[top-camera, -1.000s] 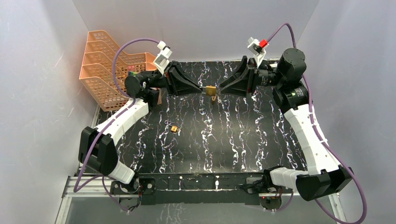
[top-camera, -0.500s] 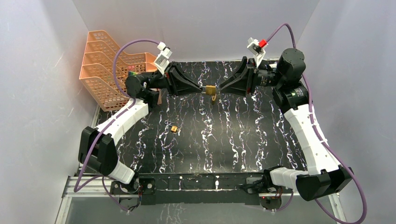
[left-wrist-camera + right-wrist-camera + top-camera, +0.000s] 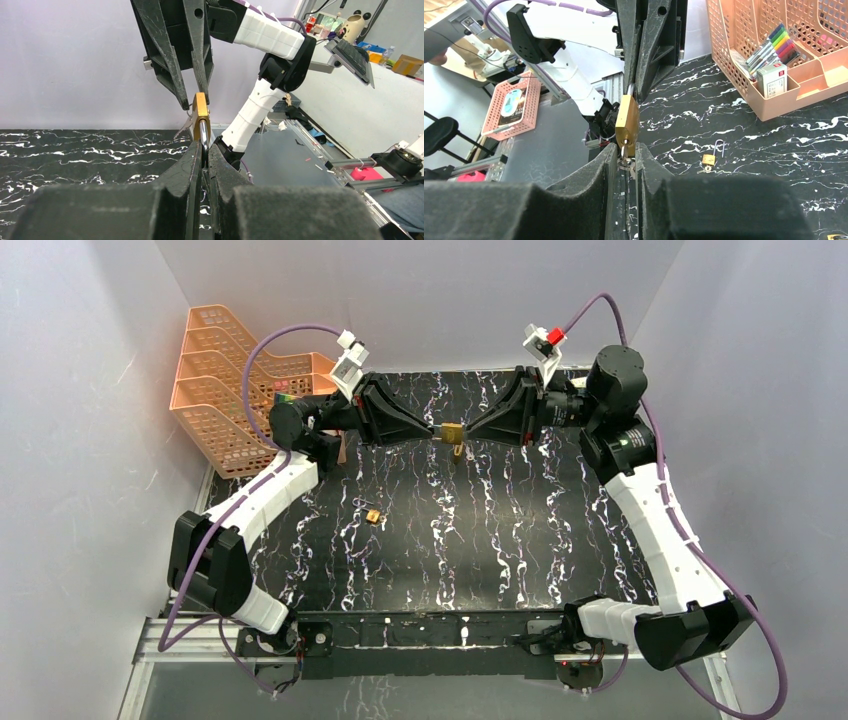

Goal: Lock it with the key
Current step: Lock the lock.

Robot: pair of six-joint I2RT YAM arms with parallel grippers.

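Note:
A brass padlock (image 3: 452, 432) hangs in the air between my two grippers above the far middle of the table. My left gripper (image 3: 434, 430) is shut on its silver shackle (image 3: 204, 134), with the brass body (image 3: 201, 107) sticking out past the fingertips. My right gripper (image 3: 470, 433) faces it from the right. In the right wrist view the padlock (image 3: 627, 120) has a key (image 3: 624, 149) in its keyhole, with a key ring (image 3: 626, 165) behind it. My right gripper (image 3: 626, 148) is closing on that key.
A second small brass padlock (image 3: 373, 516) with an open shackle and a key lies on the black marbled table (image 3: 480, 540); it also shows in the right wrist view (image 3: 709, 159). An orange mesh organiser (image 3: 235, 380) with markers stands at the far left.
My right arm's wrist has shifted slightly to the left, toward the padlock. The padlock and my left gripper have stayed in place.

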